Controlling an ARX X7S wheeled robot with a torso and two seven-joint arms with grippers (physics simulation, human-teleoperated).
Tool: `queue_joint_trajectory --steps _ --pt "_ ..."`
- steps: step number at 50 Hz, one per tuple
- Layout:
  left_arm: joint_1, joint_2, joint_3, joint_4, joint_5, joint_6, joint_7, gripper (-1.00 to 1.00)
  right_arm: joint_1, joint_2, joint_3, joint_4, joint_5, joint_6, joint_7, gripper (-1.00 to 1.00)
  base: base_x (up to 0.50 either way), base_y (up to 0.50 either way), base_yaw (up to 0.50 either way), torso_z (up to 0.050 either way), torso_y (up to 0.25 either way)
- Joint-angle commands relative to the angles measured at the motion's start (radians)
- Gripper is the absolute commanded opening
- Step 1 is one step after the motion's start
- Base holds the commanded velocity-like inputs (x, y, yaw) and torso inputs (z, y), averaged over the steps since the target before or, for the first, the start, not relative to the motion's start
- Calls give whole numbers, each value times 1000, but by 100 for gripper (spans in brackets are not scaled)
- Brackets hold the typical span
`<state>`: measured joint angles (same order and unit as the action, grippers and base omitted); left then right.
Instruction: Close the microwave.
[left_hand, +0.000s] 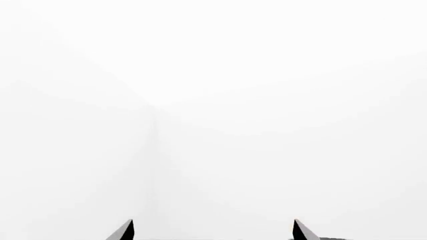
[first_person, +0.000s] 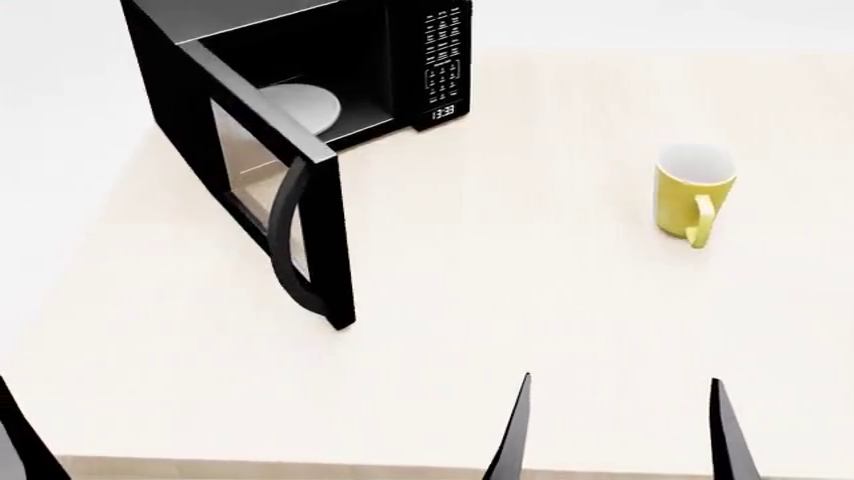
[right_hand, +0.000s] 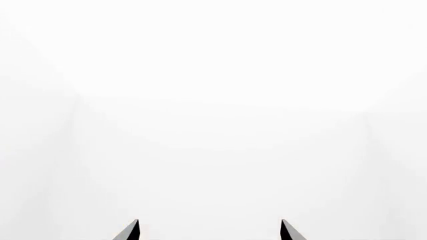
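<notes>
The large black boxy microwave (first_person: 307, 110), top cropped, sits upper left in the head view, door swung open. Both wrist views show only white haze; right gripper (right_hand: 209, 231) and left gripper (left_hand: 213, 231) gape, holding nothing.

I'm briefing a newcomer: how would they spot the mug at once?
Start at the big black microwave at the table's far left. Look right, past its keypad, to the lone mug standing upright. It is small and yellow-green, white inside, handle facing the viewer.
</notes>
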<state>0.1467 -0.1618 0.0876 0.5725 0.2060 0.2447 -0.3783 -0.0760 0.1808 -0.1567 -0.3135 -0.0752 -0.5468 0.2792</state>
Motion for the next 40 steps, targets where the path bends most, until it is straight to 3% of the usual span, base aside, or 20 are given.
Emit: queue_joint_trajectory --steps 1,9,12,40 --pt "0 4 -8 0 4 -16 2 100 7 -4 2 7 -19 18 -13 100 0 0 0 0 0" --pt "0 -4 1 -9 1 -15 -4 100 6 4 -20 -16 -25 50 -25 100 0 0 0 0 0" --pt "0 -6 6 -9 2 -16 -5 100 12 21 -45 -38 64 89 -66 100 47 0 0 0 0" --pt "-1 -27 29 -17 -9 -24 -21 100 10 38 -76 -31 -61 98 -45 100 500 43 0 0 0"
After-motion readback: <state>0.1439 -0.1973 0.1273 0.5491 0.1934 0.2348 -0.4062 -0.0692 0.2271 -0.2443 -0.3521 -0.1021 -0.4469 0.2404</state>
